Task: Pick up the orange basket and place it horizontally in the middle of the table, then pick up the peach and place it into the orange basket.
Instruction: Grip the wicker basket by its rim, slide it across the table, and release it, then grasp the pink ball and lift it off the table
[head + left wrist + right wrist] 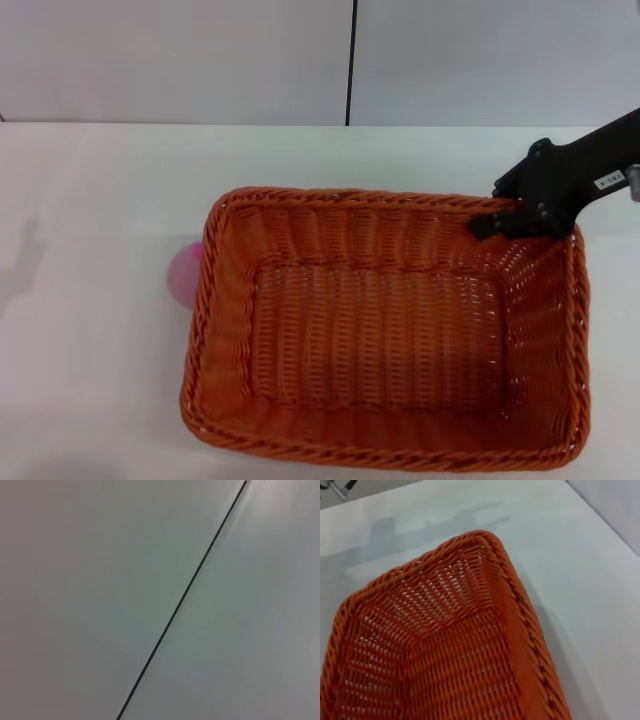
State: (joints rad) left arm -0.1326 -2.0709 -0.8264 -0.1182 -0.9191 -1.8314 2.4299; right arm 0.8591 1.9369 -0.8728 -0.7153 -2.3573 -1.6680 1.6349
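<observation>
Sitting on the table (90,400) with its long sides running across the head view, the orange basket (385,345) holds nothing: its woven floor and slatted, sloping walls are bare all the way to the braided rim. The weave is a bright orange, tight on the floor and more open in the walls, where white shows through the gaps; the right wrist view looks down into one rounded corner of it. The right gripper (497,222) is at the basket's far right corner, its dark fingers closed on the braided rim there, with the black arm reaching away from that corner. The peach (184,273) lies on the table outside the basket, just beside its left wall and partly hidden behind the rim, showing only a pale pink curve. The left gripper shows in no view; its wrist camera sees only a plain grey surface crossed by a thin dark seam (182,597).
</observation>
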